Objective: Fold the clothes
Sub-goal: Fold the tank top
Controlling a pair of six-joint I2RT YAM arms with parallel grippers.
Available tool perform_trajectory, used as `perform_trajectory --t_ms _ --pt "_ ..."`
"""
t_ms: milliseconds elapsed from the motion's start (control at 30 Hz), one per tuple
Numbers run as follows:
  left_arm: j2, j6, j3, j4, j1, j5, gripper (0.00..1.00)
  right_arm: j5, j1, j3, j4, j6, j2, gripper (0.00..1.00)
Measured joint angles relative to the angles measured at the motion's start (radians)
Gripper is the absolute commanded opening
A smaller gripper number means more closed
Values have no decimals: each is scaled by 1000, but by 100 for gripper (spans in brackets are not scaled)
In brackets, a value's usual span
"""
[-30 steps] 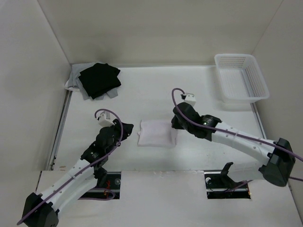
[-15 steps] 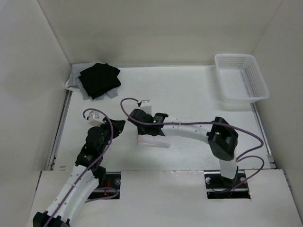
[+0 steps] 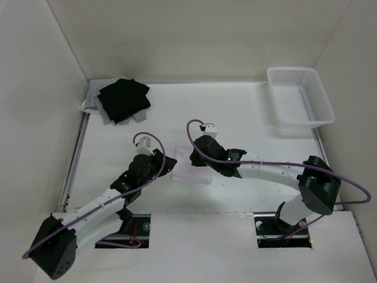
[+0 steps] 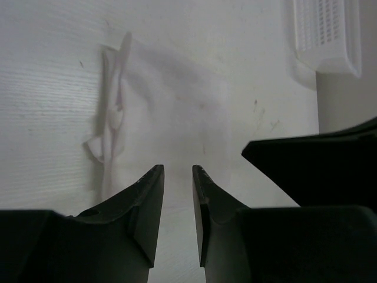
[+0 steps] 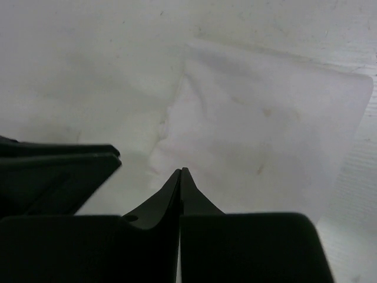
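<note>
At centre frame, my left gripper (image 4: 177, 171) sits narrowly parted beside the folded white garment (image 5: 265, 118), my right gripper (image 5: 181, 171) closed tight above it.

A lab cell: white walls (image 3: 194, 41) enclose the table (image 3: 194, 106).

From above, I see most of the white garment (image 3: 189, 175). The left arm (image 3: 141, 171) and right arm (image 3: 219, 160) cover the rest. The grey cloth (image 3: 92, 101) lies mostly hidden under the black cloth (image 3: 122, 99). My left wrist view cuts off the basket (image 4: 327, 35) at its top edge.
</note>
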Motion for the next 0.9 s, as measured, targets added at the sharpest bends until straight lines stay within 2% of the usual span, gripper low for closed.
perform_trajectory --t_ms 133,300,500,667,800,900 --pt "191 -6 18 119 -84 -11 21 -77 -59 -172 188 19 -10 1" --pt "353 -30 13 229 -92 -11 20 -141 -64 -365 372 78 -35 1" --pt "373 -45 -49 288 -85 -13 20 -164 -64 -537 560 168 -55 2" --pt "411 -60 -95 352 -71 -11 20 -166 -64 -600 702 233 -18 4" --pt "389 -63 -132 391 -57 -10 20 -169 -64 -634 789 263 -4 12" --pt "312 -59 -154 353 -37 -9 23 -175 -64 -650 802 266 -25 20"
